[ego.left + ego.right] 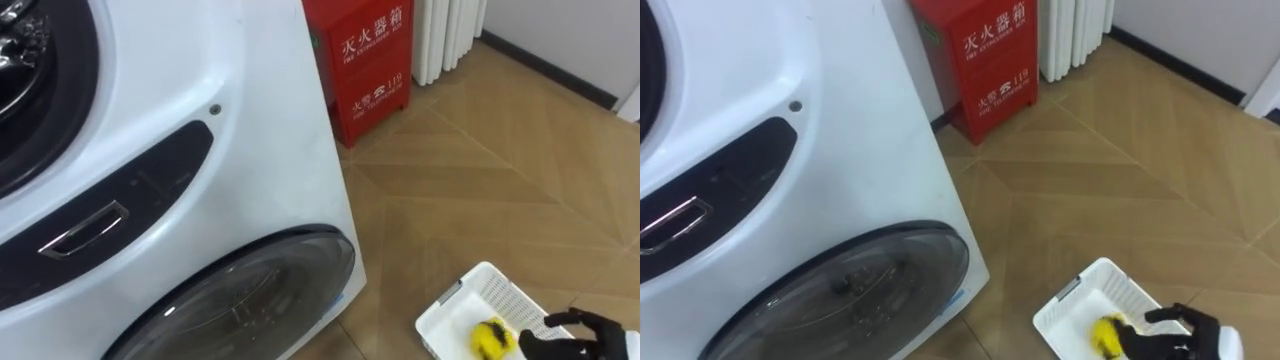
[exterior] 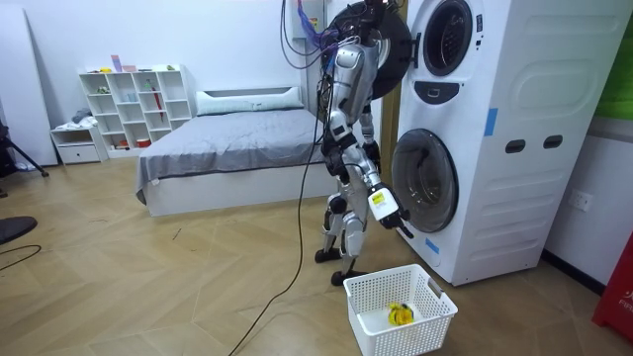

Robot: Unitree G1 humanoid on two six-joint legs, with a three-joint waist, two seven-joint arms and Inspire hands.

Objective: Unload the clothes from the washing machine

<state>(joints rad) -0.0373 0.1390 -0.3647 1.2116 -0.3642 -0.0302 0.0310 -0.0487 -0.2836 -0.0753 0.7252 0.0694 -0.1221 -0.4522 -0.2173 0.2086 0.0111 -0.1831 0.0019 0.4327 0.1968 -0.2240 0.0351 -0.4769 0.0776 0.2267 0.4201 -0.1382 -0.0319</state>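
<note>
Two white washing machines [image 2: 504, 129] are stacked in front of me. The upper drum opening [image 1: 35, 90] has its dark door [image 2: 388, 44] swung open. The lower round door [image 1: 250, 295] is closed. A white laundry basket [image 1: 468, 288] stands on the floor at my right, with a yellow cloth [image 1: 492, 338] inside. My right hand [image 1: 585, 335] hangs low beside the basket's near edge, fingers relaxed and open, holding nothing. In the room view the same hand [image 2: 389, 209] hangs above the basket [image 2: 368, 290], with me upright and close to the machines.
A red cabinet [image 1: 365, 60] and a white radiator [image 1: 448, 35] stand against the wall past the machine's right side. Wooden floor [image 1: 500, 170] spreads around the basket. Behind me are a bed [image 2: 227, 148] and a white shelf unit [image 2: 134, 104].
</note>
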